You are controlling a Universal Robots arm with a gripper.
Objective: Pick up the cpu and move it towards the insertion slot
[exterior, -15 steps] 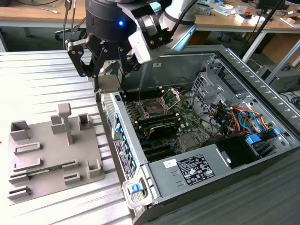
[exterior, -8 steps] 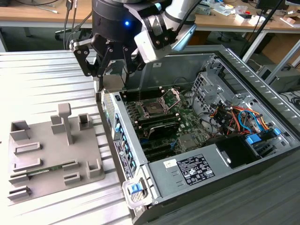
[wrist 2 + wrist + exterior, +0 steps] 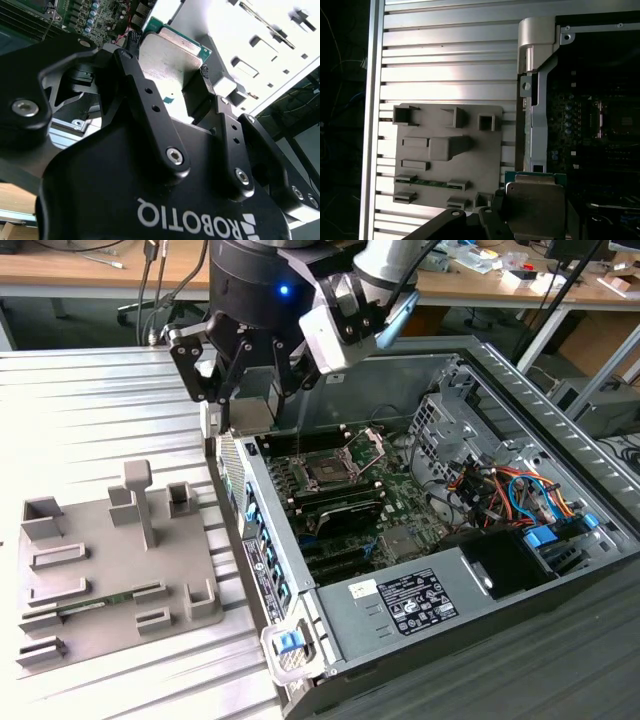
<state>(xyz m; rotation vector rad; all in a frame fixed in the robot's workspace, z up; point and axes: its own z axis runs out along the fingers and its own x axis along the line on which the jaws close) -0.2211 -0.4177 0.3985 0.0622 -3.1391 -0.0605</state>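
Gripper (image 3: pixel 245 405) clamped on cpu (image 3: pixel 170 55), lifted off tray (image 3: pixel 100 570). Slot (image 3: pixel 328 472) lies toward the exterior view's right, lower, inside case.

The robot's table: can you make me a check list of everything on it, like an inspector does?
Surface: ribbed metal table.
Job's things: cpu clamped in the gripper, above the edge of the open computer case; insertion slot open on the green board.
Clutter: grey tray with a green memory stick in it.
Grippers: jaws closed on the cpu.
Cables: coloured wires inside the case.
Surroundings: wooden benches behind.
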